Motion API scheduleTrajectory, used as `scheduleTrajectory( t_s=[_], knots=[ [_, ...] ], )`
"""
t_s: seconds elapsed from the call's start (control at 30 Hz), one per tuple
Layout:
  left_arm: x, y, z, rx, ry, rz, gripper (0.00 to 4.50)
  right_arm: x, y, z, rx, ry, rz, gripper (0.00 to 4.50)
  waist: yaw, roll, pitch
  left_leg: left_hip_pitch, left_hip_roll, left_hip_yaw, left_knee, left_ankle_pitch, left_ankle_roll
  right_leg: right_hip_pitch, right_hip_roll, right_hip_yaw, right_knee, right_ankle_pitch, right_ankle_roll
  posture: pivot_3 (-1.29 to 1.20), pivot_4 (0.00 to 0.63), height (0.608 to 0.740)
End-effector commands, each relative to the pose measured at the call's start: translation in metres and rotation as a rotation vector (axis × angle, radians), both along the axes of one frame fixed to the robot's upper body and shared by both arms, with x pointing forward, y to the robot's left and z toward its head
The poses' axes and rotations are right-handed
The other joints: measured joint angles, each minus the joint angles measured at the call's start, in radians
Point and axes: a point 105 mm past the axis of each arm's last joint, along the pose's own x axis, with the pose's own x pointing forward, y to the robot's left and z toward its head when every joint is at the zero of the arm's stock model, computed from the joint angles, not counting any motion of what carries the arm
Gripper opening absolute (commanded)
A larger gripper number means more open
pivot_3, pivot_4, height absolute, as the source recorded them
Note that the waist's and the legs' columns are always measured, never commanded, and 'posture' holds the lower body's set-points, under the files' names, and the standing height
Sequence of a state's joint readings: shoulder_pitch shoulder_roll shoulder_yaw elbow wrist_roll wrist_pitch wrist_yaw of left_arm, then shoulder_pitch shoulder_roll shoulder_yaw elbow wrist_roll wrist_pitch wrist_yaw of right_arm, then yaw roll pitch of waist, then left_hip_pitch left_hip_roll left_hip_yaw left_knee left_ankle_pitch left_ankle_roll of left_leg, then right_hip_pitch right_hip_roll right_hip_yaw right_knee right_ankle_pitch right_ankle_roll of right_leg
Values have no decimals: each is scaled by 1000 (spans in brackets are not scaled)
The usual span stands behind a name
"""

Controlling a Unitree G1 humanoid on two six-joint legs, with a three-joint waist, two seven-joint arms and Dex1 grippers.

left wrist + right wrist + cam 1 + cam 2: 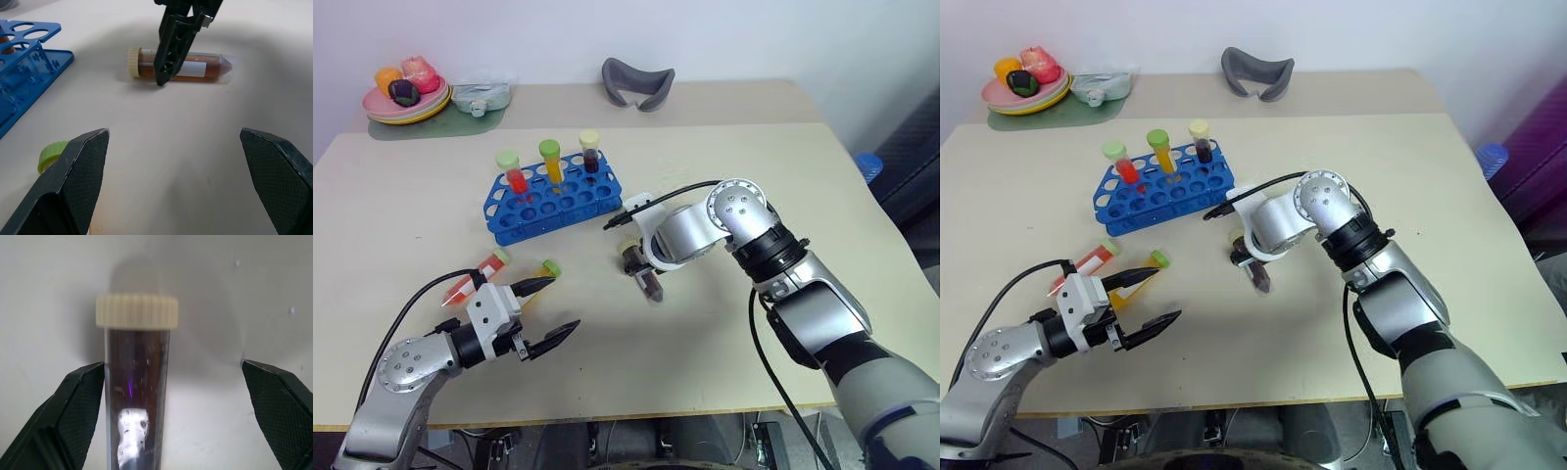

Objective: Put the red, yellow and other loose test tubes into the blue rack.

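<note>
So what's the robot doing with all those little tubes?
It is sorting test tubes into the blue rack, where three tubes already stand upright. The right gripper is open and pointing down over a dark brown tube with a cream cap lying on the table, one finger close beside it, not yet gripping. The left gripper is open too, holding nothing, near a red tube and a yellow tube lying loose.

Lighting: bright, even, seemingly from overhead. Soft shadows on the table (724,323) beneath both arms. Head views sharp. Right wrist view: dark tube (137,396) slightly soft, small glare spot on its label.
</note>
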State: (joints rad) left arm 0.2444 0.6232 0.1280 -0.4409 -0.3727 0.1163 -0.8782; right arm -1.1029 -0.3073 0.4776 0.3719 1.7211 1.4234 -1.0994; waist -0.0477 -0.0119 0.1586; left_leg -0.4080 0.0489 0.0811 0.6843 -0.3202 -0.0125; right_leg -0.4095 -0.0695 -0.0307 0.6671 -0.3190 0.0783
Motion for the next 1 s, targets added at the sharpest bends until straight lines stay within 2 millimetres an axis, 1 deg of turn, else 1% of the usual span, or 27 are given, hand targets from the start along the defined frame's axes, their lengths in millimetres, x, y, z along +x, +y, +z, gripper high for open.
scheduleTrajectory(
  t_s=[0.03,0.33,0.37,0.4,0.43,0.63,1.0],
  knots=[
    [-3,-4,4,-3,-23,-14,4339,8,1,5,-4,-23,-7,4500,0,0,0,0,0,0,0,0,0,0,0,0,0,0,0,0,150,735],
    [-2,-4,5,-1,-27,-6,4339,10,1,0,-7,4,3,4500,0,0,0,0,0,0,0,0,0,0,0,0,0,0,0,0,150,735],
    [-2,-4,5,-1,-27,-6,4500,10,1,-1,-7,6,4,3987,0,0,0,0,0,0,0,0,0,0,0,0,0,0,0,0,150,735],
    [-2,-4,6,0,-28,-6,4500,11,1,0,-5,6,3,3792,1,0,0,0,0,0,0,0,0,0,0,0,0,0,0,0,150,735],
    [-2,-4,6,0,-28,-6,4500,11,1,1,0,6,2,3404,1,0,0,0,0,0,0,0,0,0,0,0,0,0,0,0,150,735],
    [0,-5,7,4,-32,-9,4500,14,5,5,26,-2,-1,3404,1,0,0,0,0,0,0,0,0,0,0,0,0,0,0,0,150,735],
    [0,-3,5,9,-33,-4,4500,12,3,3,40,2,12,3404,1,0,0,0,0,0,0,0,0,0,0,0,0,0,0,0,150,735]
  ],
)
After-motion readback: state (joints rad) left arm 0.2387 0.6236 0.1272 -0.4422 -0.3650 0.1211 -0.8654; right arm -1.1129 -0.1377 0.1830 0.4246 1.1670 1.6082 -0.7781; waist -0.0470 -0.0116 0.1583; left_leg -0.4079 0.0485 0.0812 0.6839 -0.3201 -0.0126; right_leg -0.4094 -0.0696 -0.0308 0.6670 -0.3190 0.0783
